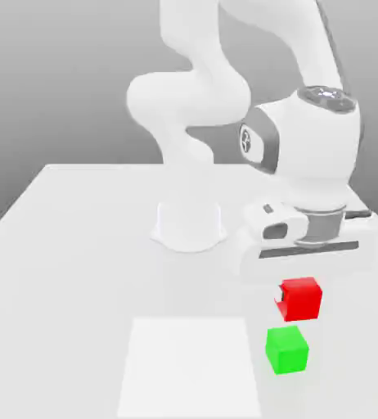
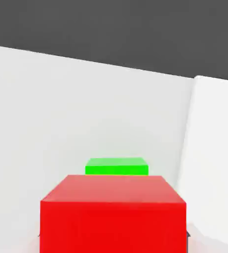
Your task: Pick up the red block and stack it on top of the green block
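Okay so the grab looks done, claw (image 1: 299, 296) clamped on the red block (image 1: 301, 301) at roughly 12 o'clock from the green block (image 1: 287, 350) in the exterior view, but stacking's still to do: get it above green, lower, let go.

Red block (image 1: 301, 299) and green block (image 1: 287, 350) look smooth and matt.

Simulated lab, robot arm (image 1: 188, 98), table (image 1: 69, 245)

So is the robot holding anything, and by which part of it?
Yes: the red block, pinched by two opposite side faces in the gripper.
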You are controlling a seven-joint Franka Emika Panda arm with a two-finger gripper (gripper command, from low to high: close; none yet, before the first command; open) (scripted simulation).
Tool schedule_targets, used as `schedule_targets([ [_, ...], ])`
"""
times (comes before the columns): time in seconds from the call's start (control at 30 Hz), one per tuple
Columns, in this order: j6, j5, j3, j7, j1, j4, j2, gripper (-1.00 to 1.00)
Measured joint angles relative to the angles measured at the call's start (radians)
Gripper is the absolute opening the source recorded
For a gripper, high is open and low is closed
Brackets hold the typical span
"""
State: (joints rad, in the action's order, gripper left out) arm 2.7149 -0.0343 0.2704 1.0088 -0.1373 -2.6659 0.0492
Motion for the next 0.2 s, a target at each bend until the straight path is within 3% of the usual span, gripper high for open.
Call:
schedule_targets([
  [0.1,0.093,-0.072,-0.042,0.049,-0.001,0.003,0.100,-1.00],
  [0.13,0.113,-0.087,-0.052,0.060,-0.006,0.004,0.122,1.00],
  [0.2,0.113,-0.087,-0.052,0.060,-0.006,0.004,0.122,1.00],
])
